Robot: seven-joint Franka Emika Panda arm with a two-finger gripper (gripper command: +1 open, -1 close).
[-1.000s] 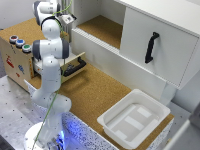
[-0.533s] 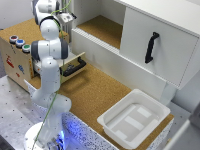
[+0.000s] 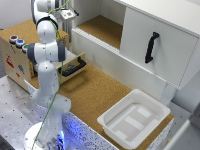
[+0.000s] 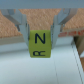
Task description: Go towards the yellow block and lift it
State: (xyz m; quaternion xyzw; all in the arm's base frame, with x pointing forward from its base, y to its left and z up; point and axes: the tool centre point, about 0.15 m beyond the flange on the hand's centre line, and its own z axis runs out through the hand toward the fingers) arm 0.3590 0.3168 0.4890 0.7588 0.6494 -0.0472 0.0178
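The arm (image 3: 47, 55) has moved up and sideways since before — gripper (image 4: 41, 26) fingers clamped on the block (image 4: 40, 44), holding it clear of the shelf (image 3: 102, 27) — lift looks secured.

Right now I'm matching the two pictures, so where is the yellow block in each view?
Exterior view: the yellow block is not visible; the gripper sits near the top, by the cabinet's open shelf, too small to show anything held.
Wrist view: the yellow block is at center, between the fingers, lettered face toward the camera.
Shared landmark: the cork surface.
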